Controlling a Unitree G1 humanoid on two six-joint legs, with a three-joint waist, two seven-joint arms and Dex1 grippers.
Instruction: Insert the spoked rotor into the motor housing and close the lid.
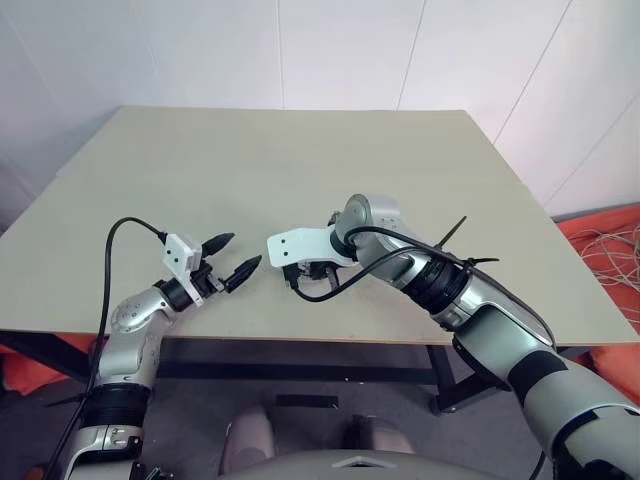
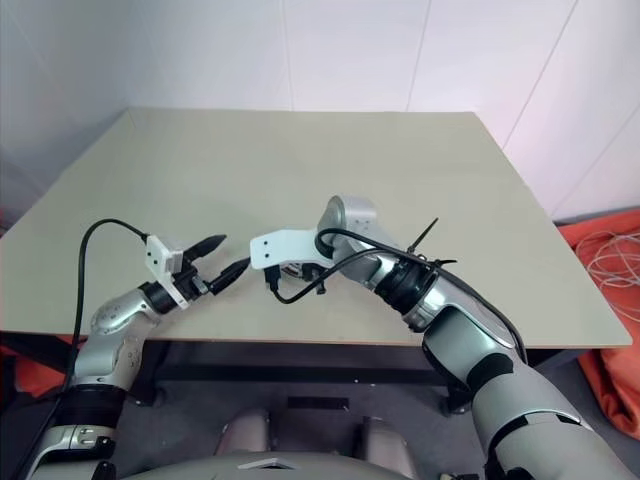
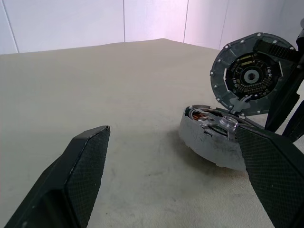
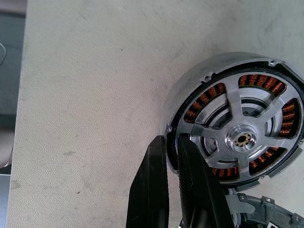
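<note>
Resting on the worktop [image 1: 300, 150] near its front edge, the motor housing [image 4: 216, 90] carries the spoked rotor [image 4: 247, 137] seated inside its copper windings. The right gripper [image 4: 172, 154] points steeply down, its fingers nearly together, pinching the housing rim. The lid [image 3: 249, 73] stands tilted up at the housing's far side. The left gripper [image 1: 232, 258] hovers just left, fingers spread wide, empty.

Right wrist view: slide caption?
Right claw pinching the motor housing rim, spoked rotor seated inside, on the table.
</note>
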